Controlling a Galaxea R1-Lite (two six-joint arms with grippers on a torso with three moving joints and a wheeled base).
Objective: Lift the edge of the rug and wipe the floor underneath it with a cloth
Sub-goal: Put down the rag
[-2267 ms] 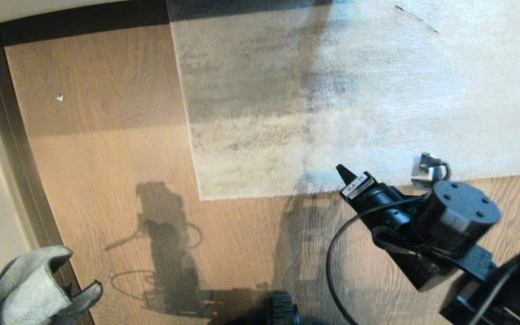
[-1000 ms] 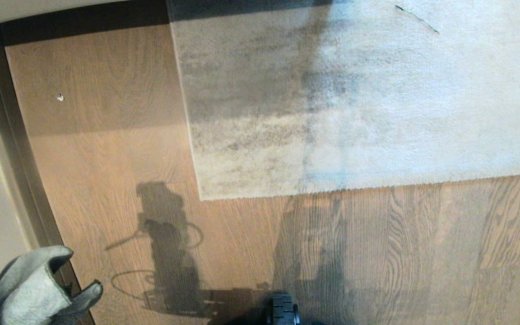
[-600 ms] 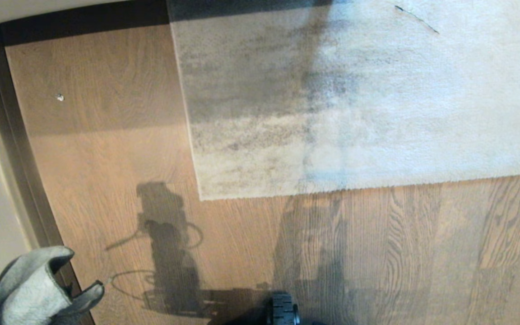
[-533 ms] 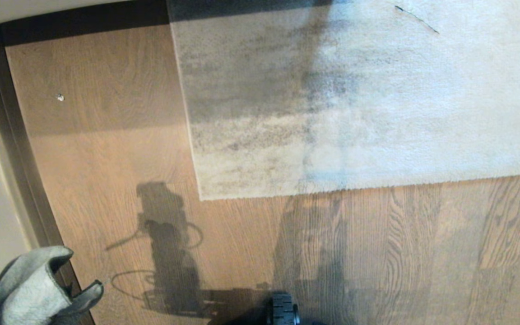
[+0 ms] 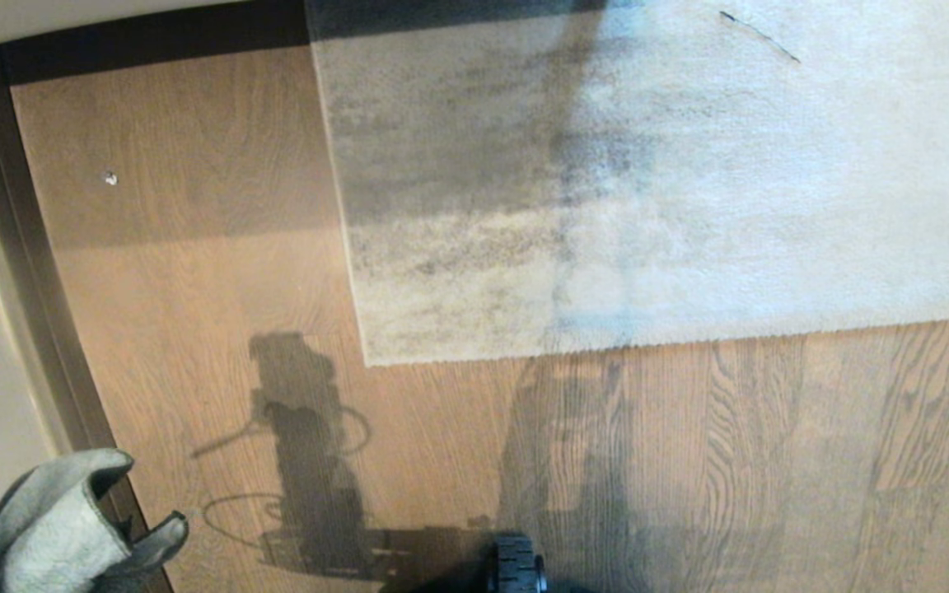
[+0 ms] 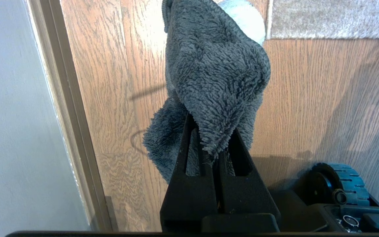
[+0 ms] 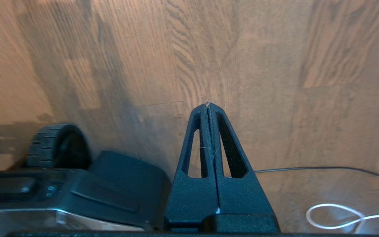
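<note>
Rug edge: the rug edge point(image 5: 573, 350) is lying flat on the floor, its near border running straight across the head view and its square corner point(image 5: 367, 361) sitting left of centre; nothing is lifting it. A short stretch of the same border is also showing in the left wrist view point(image 6: 331, 33).

Floor: the floor point(image 5: 219, 288) is showing brown wood grain to the left of the rug and along its near side, with shadows of the robot lying across the planks near the corner.

Skirting strip: the dark skirting strip point(image 5: 25, 272) is running along the wall on the left side of the head view and across the far side.

Cloth: the cloth point(image 6: 215, 75) is hanging bunched from the left gripper, clear of the rug and well short of the corner; in the head view it is sitting at the bottom left point(image 5: 50, 527), over the skirting strip.

Left gripper: the left gripper point(image 6: 212, 149) is pinching a fold of the cloth between fingers pressed nearly together, above bare floor close to the wall.

Right gripper: the right gripper point(image 7: 208, 104) is holding nothing, its fingers pressed tight together, pointing at bare planks; it is lying outside the head view.

Speck: a small pale speck point(image 5: 109, 178) is lying on the floor left of the rug; it is too small to identify, possibly a bit of debris.

Wheel: a black treaded wheel point(image 5: 516, 564) of the base is standing on the floor at the near edge.

Cables: a thin dark cable point(image 7: 324, 169) and a white looped one point(image 7: 337, 215) are lying on the planks beside the right gripper.
</note>
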